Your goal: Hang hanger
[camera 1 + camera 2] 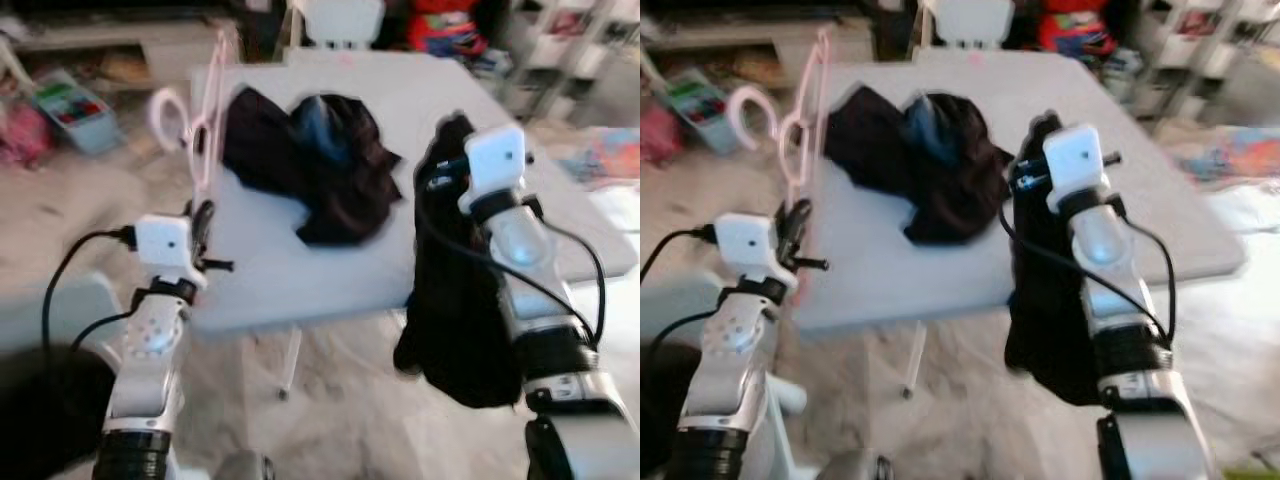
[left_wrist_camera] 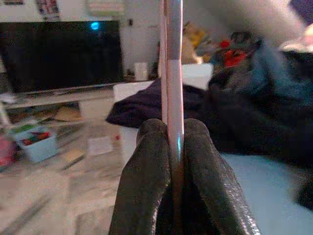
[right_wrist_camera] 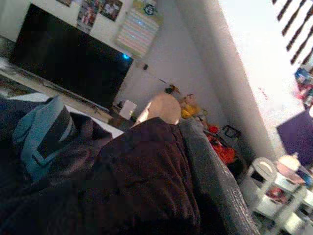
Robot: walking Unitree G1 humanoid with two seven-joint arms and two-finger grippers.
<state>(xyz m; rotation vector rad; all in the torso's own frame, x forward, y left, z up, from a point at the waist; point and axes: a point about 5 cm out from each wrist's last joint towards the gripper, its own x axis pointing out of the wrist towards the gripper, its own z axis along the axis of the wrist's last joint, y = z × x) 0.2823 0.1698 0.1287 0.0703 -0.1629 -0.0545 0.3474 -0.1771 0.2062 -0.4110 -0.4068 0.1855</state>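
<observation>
- The left gripper [image 2: 175, 147] was clamped narrow on the pink hanger [image 1: 205, 120], both black fingers [image 2: 146, 166] pressed flat against its thin edge.
- The hanger stood upright above that gripper, its hook [image 1: 168, 115] curling out past the left edge of the table [image 1: 300, 270].
- The right gripper [image 1: 445, 150] held a black garment [image 1: 455, 310], which hung down over the table's front edge; the cloth hid the fingers, so I could not tell how they stood beyond that they carried it.
- A second dark heap of clothes [image 1: 320, 160] lay on the table between the two arms.
- Risk, as I judged it: the grip was on a slim, smooth bar, so the hanger could pivot or slip if swung quickly.
- The hanging garment could snag the table edge or drag the heap along.
- The head views were blurred, so aiming the hook would be uncertain.
</observation>
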